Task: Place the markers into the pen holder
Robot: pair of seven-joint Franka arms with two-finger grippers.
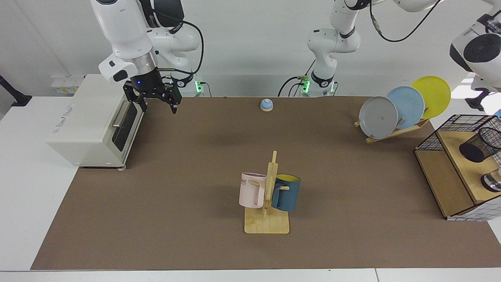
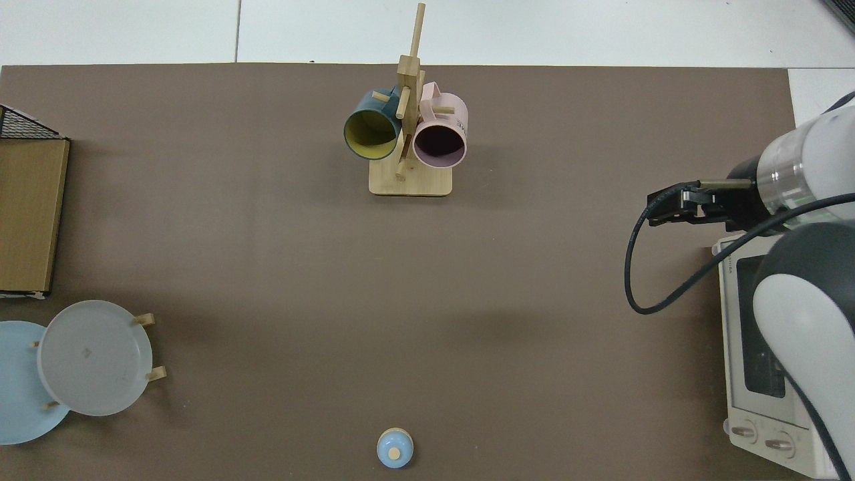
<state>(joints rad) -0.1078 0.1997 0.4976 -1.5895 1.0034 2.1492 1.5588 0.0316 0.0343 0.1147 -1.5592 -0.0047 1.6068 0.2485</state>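
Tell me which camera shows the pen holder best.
The facing view: the pen holder shows at the far edge, tilted on a wooden shelf inside the wire basket. The top view cuts it off entirely.

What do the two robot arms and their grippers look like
Both arms are glossy white with dark joint sections and black cables. The right arm has a silver wrist ring and a black right gripper with a small blue light and two black fingers. The left gripper is out of view.
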